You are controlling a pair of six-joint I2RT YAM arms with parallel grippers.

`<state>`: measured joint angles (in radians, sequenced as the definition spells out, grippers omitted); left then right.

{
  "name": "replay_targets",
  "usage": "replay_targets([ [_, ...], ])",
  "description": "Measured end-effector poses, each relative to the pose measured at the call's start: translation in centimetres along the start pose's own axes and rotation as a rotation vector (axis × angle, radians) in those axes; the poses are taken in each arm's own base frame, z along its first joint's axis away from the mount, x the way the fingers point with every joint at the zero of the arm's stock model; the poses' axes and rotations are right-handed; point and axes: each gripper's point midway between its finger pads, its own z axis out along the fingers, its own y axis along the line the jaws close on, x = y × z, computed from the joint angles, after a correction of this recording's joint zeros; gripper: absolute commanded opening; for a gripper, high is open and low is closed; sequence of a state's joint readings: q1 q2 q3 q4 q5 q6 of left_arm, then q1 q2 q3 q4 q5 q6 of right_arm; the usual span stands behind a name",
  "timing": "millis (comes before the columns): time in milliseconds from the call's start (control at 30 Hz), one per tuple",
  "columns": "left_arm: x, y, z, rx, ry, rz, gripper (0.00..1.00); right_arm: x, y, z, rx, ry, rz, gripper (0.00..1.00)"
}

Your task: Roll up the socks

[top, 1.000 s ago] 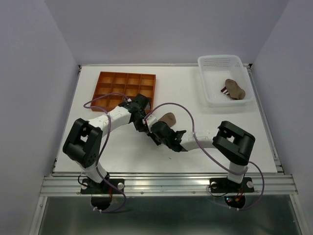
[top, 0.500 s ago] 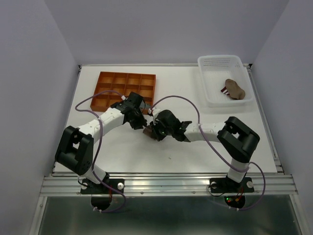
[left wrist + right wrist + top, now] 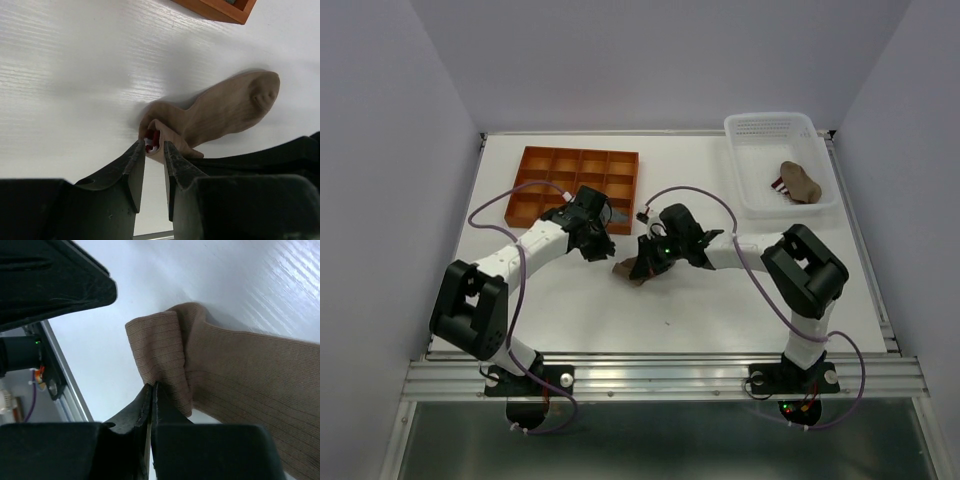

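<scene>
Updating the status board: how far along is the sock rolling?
Done: one tan-brown sock bundle with red-white stripes sits in the white plastic mesh basket. In hand: a tan ribbed fabric sock, right gripper pinching its fold, left gripper open just clear of its striped end. Left: finishing that roll.

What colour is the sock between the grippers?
Tan-brown; the sock shows best in the left wrist view.

Bright, even light from above fills the top view, with only faint, soft shadows under the arms (image 3: 535,245) on the white surface (image 3: 720,290). In the left wrist view a pale sheen streaks the surface, and the tan sock (image 3: 225,110) casts a soft shadow. The near fingers (image 3: 132,170) look dark and blurred.
</scene>
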<state>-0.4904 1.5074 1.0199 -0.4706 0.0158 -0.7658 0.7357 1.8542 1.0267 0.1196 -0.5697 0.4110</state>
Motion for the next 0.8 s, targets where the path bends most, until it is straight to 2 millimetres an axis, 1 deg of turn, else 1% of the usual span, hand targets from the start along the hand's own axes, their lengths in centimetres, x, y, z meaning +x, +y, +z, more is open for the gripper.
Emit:
replay_targets([
  [133, 0.4, -0.1, -0.2, 0.03, 0.003, 0.001, 0.34, 0.3, -0.7, 0.0, -0.025, 0.024, 0.075, 0.01],
  [300, 1.0, 0.0, -0.5, 0.051, 0.014, 0.005, 0.38, 0.9, -1.6, 0.4, -0.05, 0.054, 0.181, 0.01],
  [367, 1.2, -0.1, -0.5, 0.063, 0.021, 0.009, 0.41, 0.7, -1.9, 0.3, -0.059, 0.051, 0.221, 0.01],
  [467, 1.6, -0.2, -0.2, 0.078, 0.036, 0.018, 0.44, 0.0, -1.7, 0.2, -0.098, 0.031, 0.253, 0.01],
  [633, 2.1, -0.3, 0.0, 0.102, 0.051, 0.029, 0.47, -1.0, -1.5, -0.3, -0.152, 0.003, 0.298, 0.01],
  [800, 3.0, -0.3, 0.4, 0.141, 0.066, 0.032, 0.47, -1.9, -1.5, -0.8, -0.174, -0.018, 0.327, 0.01],
])
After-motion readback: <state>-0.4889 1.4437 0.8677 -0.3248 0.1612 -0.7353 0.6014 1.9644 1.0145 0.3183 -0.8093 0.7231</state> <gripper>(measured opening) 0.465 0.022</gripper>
